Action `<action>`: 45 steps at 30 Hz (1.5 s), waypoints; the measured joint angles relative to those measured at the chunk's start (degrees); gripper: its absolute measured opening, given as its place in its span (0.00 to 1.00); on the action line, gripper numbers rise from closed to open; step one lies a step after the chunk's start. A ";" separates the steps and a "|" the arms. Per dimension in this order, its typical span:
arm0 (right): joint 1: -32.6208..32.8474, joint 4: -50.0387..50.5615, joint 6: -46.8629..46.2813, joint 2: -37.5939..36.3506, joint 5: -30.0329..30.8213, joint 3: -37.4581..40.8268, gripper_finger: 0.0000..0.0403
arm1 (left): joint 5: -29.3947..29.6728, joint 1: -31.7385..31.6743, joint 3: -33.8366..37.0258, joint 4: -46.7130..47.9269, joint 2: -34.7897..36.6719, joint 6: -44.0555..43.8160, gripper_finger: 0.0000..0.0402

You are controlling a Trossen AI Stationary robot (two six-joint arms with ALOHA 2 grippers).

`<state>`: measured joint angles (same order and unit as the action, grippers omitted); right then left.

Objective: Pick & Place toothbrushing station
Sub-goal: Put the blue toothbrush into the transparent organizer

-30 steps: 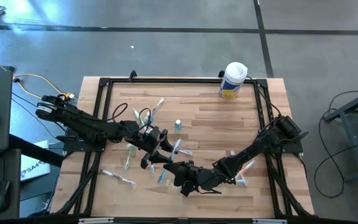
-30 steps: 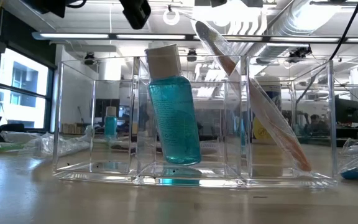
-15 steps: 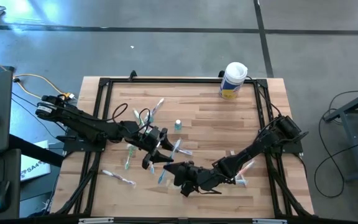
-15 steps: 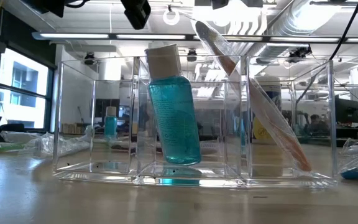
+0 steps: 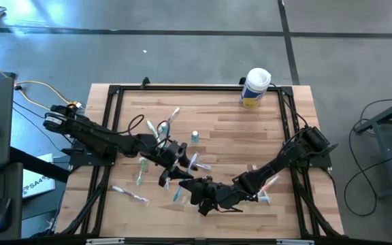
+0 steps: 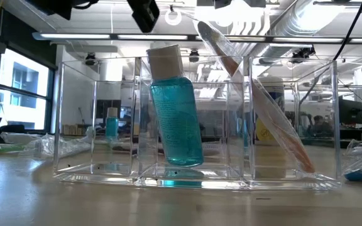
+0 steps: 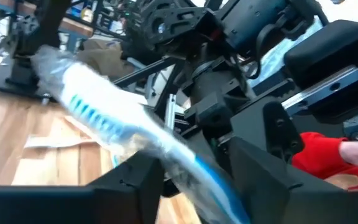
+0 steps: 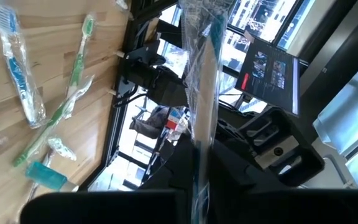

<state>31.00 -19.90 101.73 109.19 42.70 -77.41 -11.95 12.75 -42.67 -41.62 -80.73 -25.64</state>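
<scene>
Over the middle of the table the left gripper (image 5: 171, 171) has its fingers (image 7: 129, 183) on either side of a wrapped blue toothbrush (image 7: 114, 130) that slants up between them, though whether they grip it I cannot tell. Just beside it, the right gripper (image 5: 197, 192) is pinched tight on another wrapped toothbrush (image 8: 202, 81), with the clear holder (image 6: 197, 119) already containing a teal tube (image 6: 175, 110).

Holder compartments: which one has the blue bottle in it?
The middle compartment of the clear holder: the blue bottle leans inside it. The compartment beside it has a wrapped toothbrush instead.
</scene>
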 joint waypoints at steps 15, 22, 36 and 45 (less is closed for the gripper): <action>0.46 2.29 -7.50 0.13 2.58 0.07 0.15 | -2.40 0.00 -0.90 0.91 0.02 0.84 0.04; 1.70 1.38 -12.90 0.13 4.67 0.07 0.33 | -2.67 0.07 -0.92 1.15 0.11 1.43 0.03; 8.21 -2.06 -29.68 -0.04 21.20 -0.04 0.52 | -2.30 0.00 -0.72 4.30 2.28 1.37 0.03; 13.26 2.90 -42.19 -2.14 30.62 -0.04 0.47 | 6.23 3.72 -0.77 16.74 10.60 6.87 0.03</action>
<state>44.26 -17.00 59.54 107.04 73.32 -77.45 -5.72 16.47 -43.44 -24.88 -70.13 -18.77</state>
